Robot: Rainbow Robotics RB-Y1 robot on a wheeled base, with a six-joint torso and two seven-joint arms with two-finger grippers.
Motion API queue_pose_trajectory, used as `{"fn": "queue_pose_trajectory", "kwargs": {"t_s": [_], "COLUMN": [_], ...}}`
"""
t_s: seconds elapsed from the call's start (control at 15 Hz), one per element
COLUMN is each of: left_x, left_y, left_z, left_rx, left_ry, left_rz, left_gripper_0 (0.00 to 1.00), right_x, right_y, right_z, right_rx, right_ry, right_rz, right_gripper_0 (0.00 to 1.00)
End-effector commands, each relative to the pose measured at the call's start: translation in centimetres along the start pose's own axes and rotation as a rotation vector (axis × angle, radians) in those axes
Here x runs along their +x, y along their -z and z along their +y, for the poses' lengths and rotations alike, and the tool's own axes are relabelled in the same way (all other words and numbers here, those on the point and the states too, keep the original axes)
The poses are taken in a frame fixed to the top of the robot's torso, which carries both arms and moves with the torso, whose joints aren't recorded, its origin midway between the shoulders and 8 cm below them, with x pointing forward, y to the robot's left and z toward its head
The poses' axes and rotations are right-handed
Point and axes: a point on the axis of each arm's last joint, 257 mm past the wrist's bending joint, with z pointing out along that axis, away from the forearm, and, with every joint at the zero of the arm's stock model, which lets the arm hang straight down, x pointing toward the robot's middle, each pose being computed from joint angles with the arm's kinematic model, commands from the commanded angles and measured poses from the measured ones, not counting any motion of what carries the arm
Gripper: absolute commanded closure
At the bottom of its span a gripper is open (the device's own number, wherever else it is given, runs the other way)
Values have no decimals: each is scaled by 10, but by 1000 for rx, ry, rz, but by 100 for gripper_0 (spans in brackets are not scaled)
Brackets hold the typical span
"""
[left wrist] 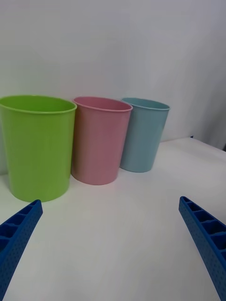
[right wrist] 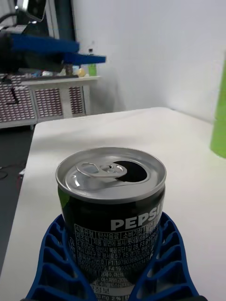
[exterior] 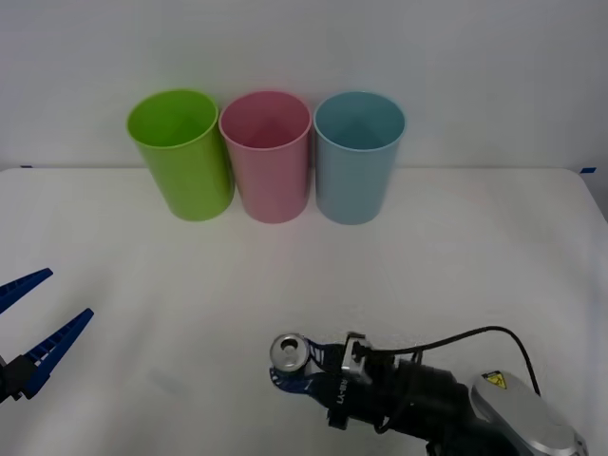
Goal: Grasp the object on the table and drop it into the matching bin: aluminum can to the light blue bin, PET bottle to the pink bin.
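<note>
Front view white tabletop (exterior: 494,247), lime green bin (exterior: 180,157), pink bin (exterior: 267,157) and light blue bin (exterior: 358,157) side by side at its far edge, my right tool (exterior: 296,372) near me clenched around the upright aluminum can (exterior: 288,353), my left tool (exterior: 33,328) spread wide and idle at left.

The small aluminum can (right wrist: 112,211) has a brushed silver metal top and glossy dark printed sides. The right gripper (right wrist: 113,263) has ribbed blue plastic fingers (right wrist: 56,263). Lime green (exterior: 180,152), pink (exterior: 268,155) and light blue (exterior: 357,155) plastic bins look smooth, on a matt white bench (exterior: 475,256).
</note>
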Motion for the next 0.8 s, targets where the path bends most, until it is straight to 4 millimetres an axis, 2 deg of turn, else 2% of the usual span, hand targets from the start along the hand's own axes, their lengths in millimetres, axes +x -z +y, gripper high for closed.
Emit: {"fn": "queue_pose_trajectory", "kwargs": {"t_s": [0.07, 0.2, 0.47, 0.8], "left_x": [0, 0, 0, 0], "left_y": [0, 0, 0, 0], "left_z": [0, 0, 0, 0], "left_rx": [0, 0, 0, 0], "left_ry": [0, 0, 0, 0], "left_rz": [0, 0, 0, 0], "left_gripper_0": [0, 0, 0, 0], "right_x": [-36, -62, -114, -165], "right_y": [20, 32, 61, 78], "right_z": [-27, -47, -100, -152], "right_rx": [73, 111, 206, 278], "right_ry": [-50, -87, -119, -109], "right_rz": [-34, -71, -144, -209], "right_gripper_0": [100, 100, 100, 100]}}
